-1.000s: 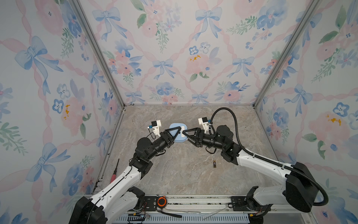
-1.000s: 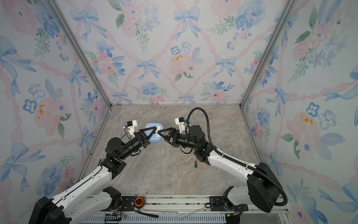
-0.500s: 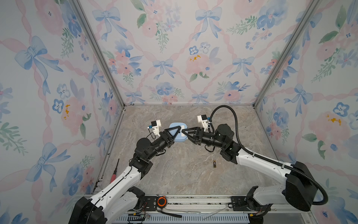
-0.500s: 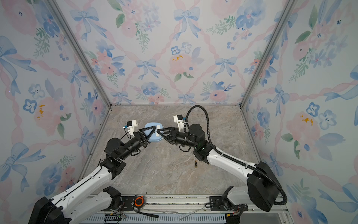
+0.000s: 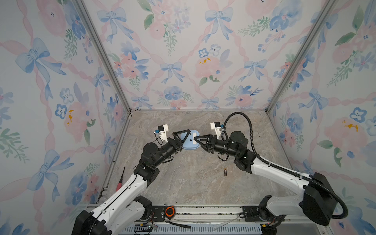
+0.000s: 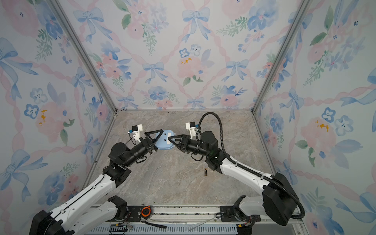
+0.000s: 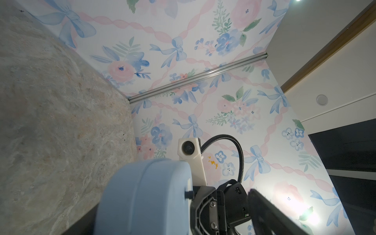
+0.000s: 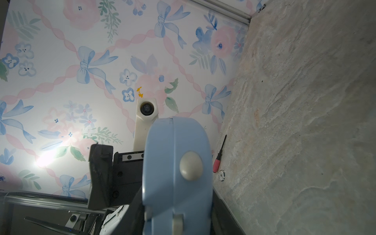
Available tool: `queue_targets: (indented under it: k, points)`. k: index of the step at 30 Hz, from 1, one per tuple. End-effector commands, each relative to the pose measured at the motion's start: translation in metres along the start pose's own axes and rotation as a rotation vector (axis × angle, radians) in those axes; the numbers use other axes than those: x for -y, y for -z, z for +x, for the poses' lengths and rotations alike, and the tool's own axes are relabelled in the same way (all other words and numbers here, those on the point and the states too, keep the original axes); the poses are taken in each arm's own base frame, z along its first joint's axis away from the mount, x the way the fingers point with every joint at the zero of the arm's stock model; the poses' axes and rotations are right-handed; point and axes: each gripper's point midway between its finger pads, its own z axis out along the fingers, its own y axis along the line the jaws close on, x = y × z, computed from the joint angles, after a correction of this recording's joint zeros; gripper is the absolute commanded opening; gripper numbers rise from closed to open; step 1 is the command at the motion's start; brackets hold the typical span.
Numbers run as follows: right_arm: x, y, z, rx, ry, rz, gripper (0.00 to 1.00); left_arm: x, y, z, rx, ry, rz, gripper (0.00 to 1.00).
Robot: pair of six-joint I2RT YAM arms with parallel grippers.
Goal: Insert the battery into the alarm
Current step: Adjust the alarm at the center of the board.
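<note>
The alarm (image 5: 190, 141) (image 6: 164, 141), light blue with its white back panel facing up, hangs above the table at the back middle between both grippers. My right gripper (image 5: 198, 140) (image 8: 177, 219) is shut on its right edge; the right wrist view shows the alarm (image 8: 175, 173) edge-on between the jaws. My left gripper (image 5: 184, 142) (image 7: 173, 223) stands open around the alarm's (image 7: 146, 195) left side, one of its fingers (image 7: 264, 213) well clear of the case. The battery (image 5: 225, 172) (image 6: 206, 172) lies on the table under the right forearm.
A red-handled screwdriver (image 5: 120, 183) (image 8: 218, 158) lies by the left wall, with a small round token (image 8: 221, 175) near it. An orange-and-black tape measure (image 5: 169, 211) sits on the front rail. Floral walls close in three sides.
My right gripper moved in and shut on the alarm's right edge. My left gripper, which was shut on the alarm, has opened its jaws. The alarm has shifted slightly to the right.
</note>
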Motion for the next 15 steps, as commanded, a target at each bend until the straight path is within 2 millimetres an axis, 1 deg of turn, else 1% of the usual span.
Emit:
queue_targets:
  k: [1,3,4,6,7,8,9,10,15]
  points:
    - [-0.009,0.019,-0.016,0.059,0.044,-0.007,0.27,0.002,0.006,-0.013,-0.003,-0.077,-0.036,0.98]
    - [-0.006,0.027,-0.017,0.049,0.053,-0.001,0.27,0.000,0.010,-0.013,-0.068,-0.088,-0.009,0.98]
    - [-0.006,0.029,-0.017,0.038,0.057,-0.002,0.27,0.004,0.009,-0.005,-0.130,-0.108,0.024,0.98]
    - [-0.002,0.033,-0.015,0.012,0.059,0.003,0.27,0.000,0.006,0.014,-0.273,-0.152,0.050,0.98]
    - [-0.001,0.035,-0.014,-0.002,0.065,0.003,0.27,-0.003,0.005,0.023,-0.325,-0.151,0.055,0.96]
    - [0.001,0.037,-0.013,-0.012,0.070,0.006,0.27,-0.007,0.005,0.030,-0.369,-0.158,0.062,0.92]
    - [0.002,0.040,-0.013,-0.019,0.076,0.012,0.27,-0.013,0.006,0.033,-0.383,-0.152,0.054,0.89]
    - [0.004,0.042,-0.013,-0.022,0.080,0.018,0.27,-0.019,0.007,0.034,-0.383,-0.136,0.042,0.88]
    - [0.002,0.044,-0.013,-0.031,0.095,-0.007,0.27,-0.026,0.009,0.042,-0.396,-0.136,0.056,0.87]
